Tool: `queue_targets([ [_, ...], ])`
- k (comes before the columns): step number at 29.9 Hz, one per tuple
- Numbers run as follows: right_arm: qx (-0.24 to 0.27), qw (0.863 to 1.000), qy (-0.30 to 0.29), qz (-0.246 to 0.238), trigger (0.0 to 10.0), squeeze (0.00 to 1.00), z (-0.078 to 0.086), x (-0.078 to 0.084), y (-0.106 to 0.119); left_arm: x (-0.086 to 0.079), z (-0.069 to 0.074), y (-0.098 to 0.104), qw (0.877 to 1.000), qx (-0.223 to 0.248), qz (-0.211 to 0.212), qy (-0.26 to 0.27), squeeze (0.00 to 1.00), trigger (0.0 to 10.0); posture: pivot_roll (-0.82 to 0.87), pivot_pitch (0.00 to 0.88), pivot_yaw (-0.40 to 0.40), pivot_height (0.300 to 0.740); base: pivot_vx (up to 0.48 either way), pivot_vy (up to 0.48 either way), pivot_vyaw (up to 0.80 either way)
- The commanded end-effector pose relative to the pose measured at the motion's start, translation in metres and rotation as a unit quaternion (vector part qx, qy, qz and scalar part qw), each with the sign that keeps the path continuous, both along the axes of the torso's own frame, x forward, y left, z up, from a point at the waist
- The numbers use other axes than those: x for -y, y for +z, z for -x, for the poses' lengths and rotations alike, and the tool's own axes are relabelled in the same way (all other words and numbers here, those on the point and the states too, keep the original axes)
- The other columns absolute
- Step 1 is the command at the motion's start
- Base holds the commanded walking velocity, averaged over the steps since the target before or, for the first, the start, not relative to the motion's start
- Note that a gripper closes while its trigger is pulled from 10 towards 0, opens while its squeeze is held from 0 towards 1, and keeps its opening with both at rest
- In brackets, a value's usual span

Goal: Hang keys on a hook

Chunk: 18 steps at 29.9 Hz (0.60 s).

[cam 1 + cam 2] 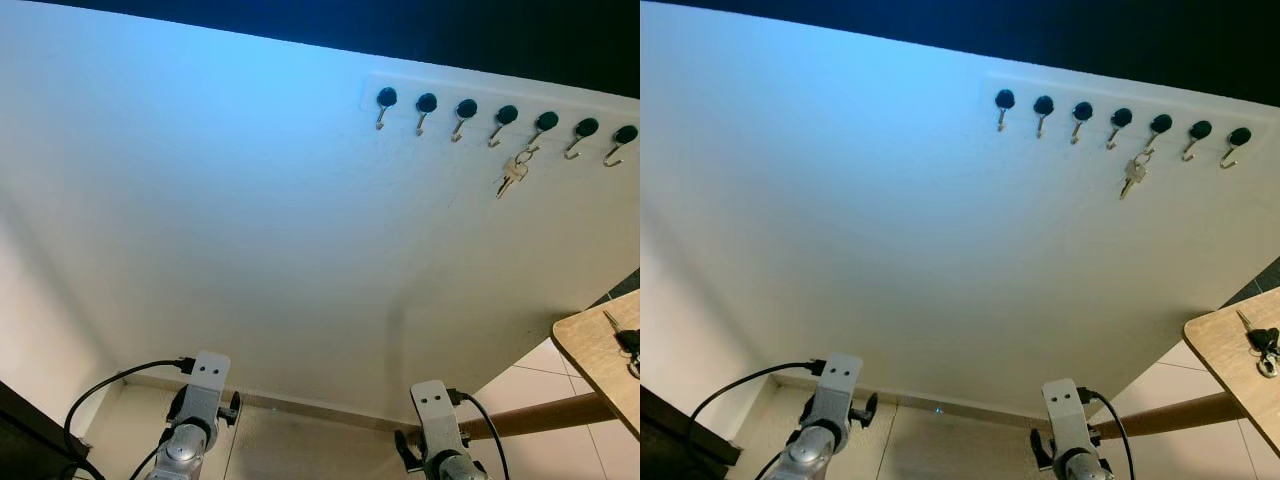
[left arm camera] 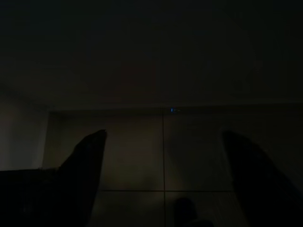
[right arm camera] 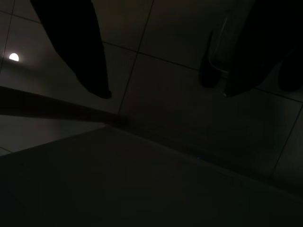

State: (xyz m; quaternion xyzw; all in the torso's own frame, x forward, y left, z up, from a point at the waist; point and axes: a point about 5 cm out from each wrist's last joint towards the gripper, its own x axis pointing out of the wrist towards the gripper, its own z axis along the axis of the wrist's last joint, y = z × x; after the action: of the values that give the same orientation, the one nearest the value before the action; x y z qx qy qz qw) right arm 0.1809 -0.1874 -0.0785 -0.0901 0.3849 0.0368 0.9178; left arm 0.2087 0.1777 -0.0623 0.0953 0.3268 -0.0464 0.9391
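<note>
A white rail with several black-capped metal hooks point(image 1: 505, 118) is fixed high on the white wall, up and to the right. One silver key set point(image 1: 512, 175) hangs from the hook third from the right. A second key bunch point(image 1: 628, 342) lies on the wooden table point(image 1: 590, 350) at the right edge. Both arms hang low: the left arm point(image 1: 195, 410) and the right arm point(image 1: 435, 425) sit at the bottom of the head view. In the dark wrist views, the left gripper point(image 2: 164, 135) and the right gripper point(image 3: 165, 93) are open over floor tiles, holding nothing.
The white wall point(image 1: 250, 220) stands right in front. A skirting strip point(image 1: 300, 405) runs along its foot above pale floor tiles point(image 1: 545, 360). A dark piece of furniture point(image 1: 25, 430) edges in at the lower left. A wooden table leg point(image 1: 540, 415) slants beside the right arm.
</note>
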Motion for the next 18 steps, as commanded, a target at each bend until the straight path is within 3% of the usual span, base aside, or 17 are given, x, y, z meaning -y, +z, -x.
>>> queue_targets([
  [1,-0.004,1.000,-0.009,0.004,10.0,1.00,0.0013,0.0043,-0.0004,0.0017,0.0029,-0.0020,1.000,-0.005,0.003,0.002,1.00,4.9,0.08,0.034,-0.101,0.740,0.000,0.000,0.00],
  [2,-0.004,1.000,-0.009,0.004,2.7,1.00,0.0012,0.0042,-0.0004,0.0015,0.0026,-0.0018,1.000,-0.004,0.002,0.002,0.60,0.0,0.08,0.032,-0.101,0.740,0.000,0.000,0.00],
  [3,-0.003,1.000,-0.009,0.007,0.0,0.00,0.0009,0.0043,-0.0003,0.0013,0.0023,-0.0016,1.000,-0.004,0.002,0.003,0.00,0.0,0.08,0.032,-0.101,0.740,0.000,0.000,0.00],
  [4,-0.003,1.000,-0.009,0.009,0.0,0.00,0.0008,0.0044,-0.0002,0.0012,0.0021,-0.0014,1.000,-0.003,0.001,0.003,0.00,0.0,0.08,0.032,-0.101,0.740,0.000,0.000,0.00],
  [5,-0.004,1.000,-0.009,0.012,8.7,0.00,0.0008,0.0046,-0.0003,0.0006,0.0018,-0.0013,1.000,-0.003,-0.003,0.004,0.00,0.0,0.08,0.032,-0.101,0.740,0.000,0.000,0.00],
  [6,-0.004,1.000,-0.009,0.012,8.7,0.00,0.0008,0.0046,-0.0003,0.0006,0.0018,-0.0013,1.000,-0.003,-0.003,0.004,0.00,0.0,0.08,0.032,-0.101,0.740,0.000,0.000,0.00],
  [7,-0.004,1.000,-0.010,0.012,10.0,0.00,0.0007,0.0044,-0.0003,0.0002,0.0017,-0.0013,1.000,-0.003,-0.002,0.005,0.20,7.2,0.08,0.032,-0.100,0.740,0.000,0.000,0.00],
  [8,-0.005,1.000,-0.011,0.003,10.0,0.00,0.0007,0.0037,-0.0004,0.0000,0.0018,-0.0013,1.000,-0.004,-0.001,0.006,0.20,7.2,0.08,0.032,-0.099,0.740,0.000,0.000,0.00],
  [9,-0.004,1.000,-0.010,0.002,10.0,0.65,0.0004,0.0032,-0.0002,-0.0001,0.0021,-0.0014,1.000,-0.004,0.000,0.004,1.00,10.0,0.08,0.033,-0.097,0.740,0.000,0.000,0.00],
  [12,-0.003,1.000,-0.008,0.002,10.0,0.65,-0.0001,0.0027,0.0000,-0.0002,0.0024,-0.0015,1.000,-0.004,0.000,0.001,1.00,10.0,0.08,0.034,-0.096,0.740,0.000,0.000,0.00],
  [13,-0.003,1.000,-0.010,0.006,10.0,0.82,0.0001,0.0031,-0.0001,-0.0007,0.0025,-0.0015,1.000,-0.004,-0.002,0.001,1.00,10.0,0.08,0.034,-0.095,0.740,0.000,0.000,0.00],
  [14,-0.003,1.000,-0.012,0.008,10.0,0.82,0.0002,0.0034,-0.0002,-0.0010,0.0025,-0.0014,1.000,-0.004,-0.004,0.002,1.00,10.0,0.08,0.034,-0.095,0.740,0.000,0.000,0.00],
  [15,-0.005,1.000,-0.013,0.007,8.5,0.00,0.0011,0.0031,-0.0008,-0.0025,0.0027,-0.0014,1.000,-0.004,-0.006,0.004,0.00,3.8,0.09,0.034,-0.093,0.740,0.000,0.000,0.00],
  [16,-0.007,1.000,-0.012,0.010,1.7,0.00,0.0020,0.0028,-0.0013,-0.0037,0.0029,-0.0014,1.000,-0.004,-0.009,0.005,0.00,1.9,0.09,0.034,-0.094,0.740,0.000,0.000,0.00],
  [17,-0.008,1.000,-0.011,0.011,1.7,0.00,0.0025,0.0026,-0.0016,-0.0046,0.0031,-0.0014,1.000,-0.004,-0.010,0.006,0.00,1.9,0.09,0.034,-0.094,0.740,0.000,0.000,0.00],
  [18,-0.010,1.000,-0.011,0.013,0.7,0.00,0.0030,0.0027,-0.0019,-0.0055,0.0032,-0.0013,1.000,-0.003,-0.013,0.007,0.00,1.2,0.09,0.034,-0.096,0.740,0.000,0.000,0.00],
])
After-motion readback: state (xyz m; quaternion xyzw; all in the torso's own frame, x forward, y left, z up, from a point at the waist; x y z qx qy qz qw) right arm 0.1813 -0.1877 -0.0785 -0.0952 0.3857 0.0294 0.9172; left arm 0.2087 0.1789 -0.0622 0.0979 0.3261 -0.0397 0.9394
